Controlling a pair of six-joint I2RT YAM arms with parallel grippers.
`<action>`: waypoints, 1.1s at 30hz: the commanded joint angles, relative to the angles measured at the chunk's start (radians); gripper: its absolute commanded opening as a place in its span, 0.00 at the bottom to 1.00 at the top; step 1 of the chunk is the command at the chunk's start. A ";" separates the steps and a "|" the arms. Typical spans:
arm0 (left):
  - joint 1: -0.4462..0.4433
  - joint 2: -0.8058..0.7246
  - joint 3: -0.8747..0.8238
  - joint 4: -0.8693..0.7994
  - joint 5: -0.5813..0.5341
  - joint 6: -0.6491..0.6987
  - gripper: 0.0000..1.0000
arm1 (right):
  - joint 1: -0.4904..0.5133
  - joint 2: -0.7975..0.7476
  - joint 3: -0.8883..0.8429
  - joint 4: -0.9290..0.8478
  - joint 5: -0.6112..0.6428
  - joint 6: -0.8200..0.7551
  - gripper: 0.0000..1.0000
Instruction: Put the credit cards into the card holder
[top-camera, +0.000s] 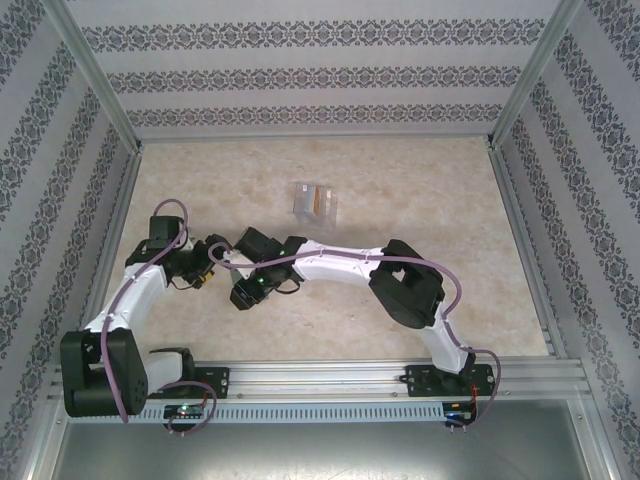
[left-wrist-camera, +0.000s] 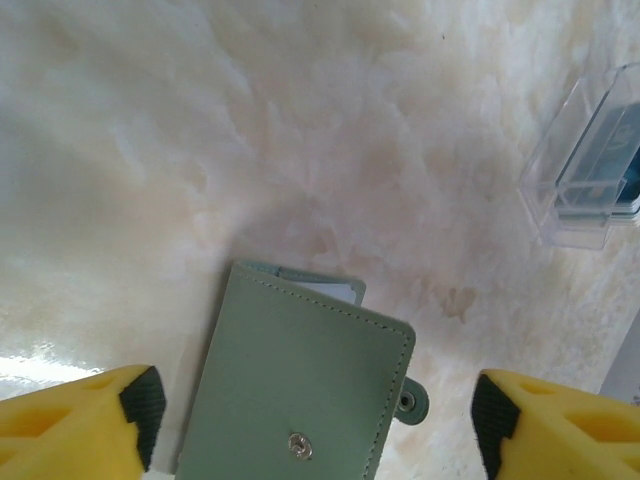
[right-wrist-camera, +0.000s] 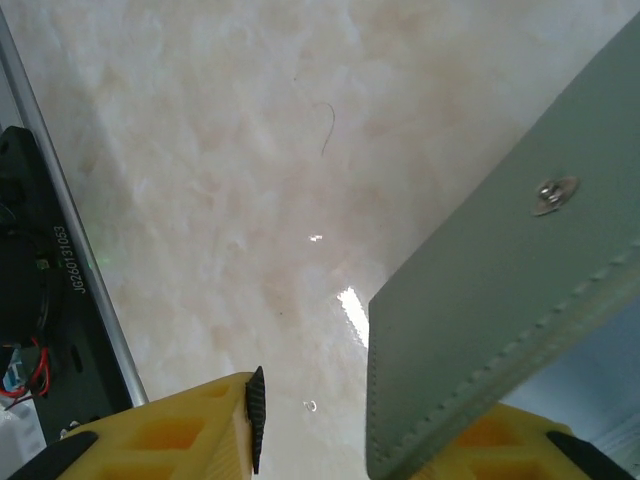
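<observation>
clear stand (left-wrist-camera: 556, 142) with cards (left-wrist-camera: 604, 165) inside

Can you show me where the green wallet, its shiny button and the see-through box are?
wallet (left-wrist-camera: 300, 365): left wrist view, middle of its green cover.
button (left-wrist-camera: 299, 446): left wrist view, on the metal snap itself.
box (left-wrist-camera: 550, 170): left wrist view, on its clear left wall.
</observation>
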 joint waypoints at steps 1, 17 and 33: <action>-0.065 0.023 0.012 -0.047 0.054 0.049 0.79 | -0.003 -0.057 -0.003 0.090 0.016 -0.030 0.36; -0.155 0.183 0.082 -0.082 0.025 0.080 0.75 | -0.004 -0.176 -0.187 0.308 -0.003 -0.069 0.43; -0.162 0.189 0.105 -0.099 -0.010 0.084 0.74 | -0.045 -0.218 -0.310 0.533 -0.099 -0.046 0.52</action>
